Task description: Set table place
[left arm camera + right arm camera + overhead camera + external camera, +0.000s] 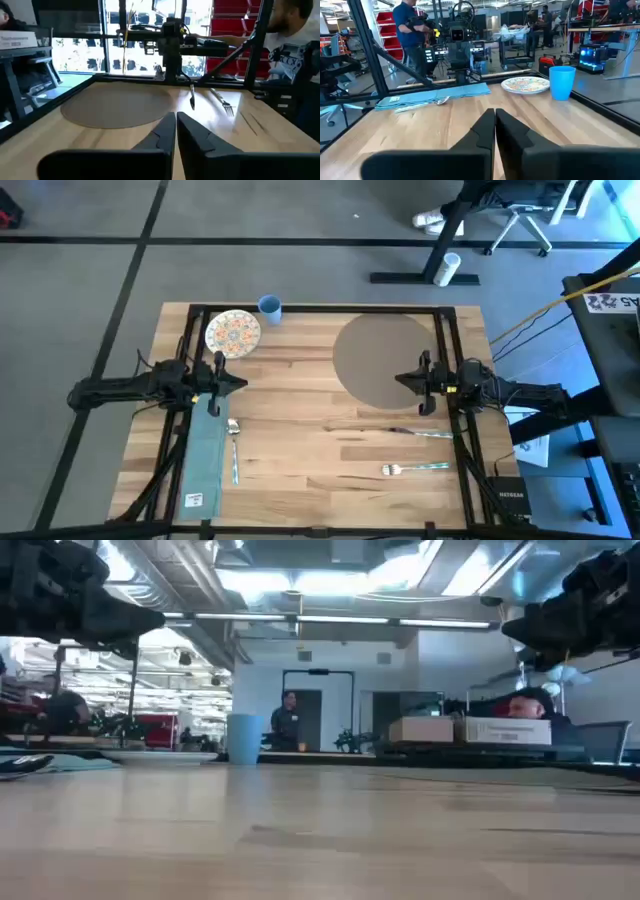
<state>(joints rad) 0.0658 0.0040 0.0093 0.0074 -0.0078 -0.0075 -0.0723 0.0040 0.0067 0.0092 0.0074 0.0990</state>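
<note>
You've got nothing set yet. Placemat [385, 360] lies bare near the table's [320, 480] far right corner. Plate [233, 333] and cup [269, 306] sit at the far left corner, napkin [207, 455] with spoon [233, 442] along the left edge, fork [412, 469] and knife [400, 431] front right. Left gripper [236, 383] and right gripper [404, 378] both clenched, holding nothing, hovering at mid-table sides

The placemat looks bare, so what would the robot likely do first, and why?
Probably the left gripper opens and reaches for the plate. The placemat holds nothing, the plate sits at the far left corner near that arm, and both grippers hover shut and empty; the right gripper waits at the placemat's edge.
</note>
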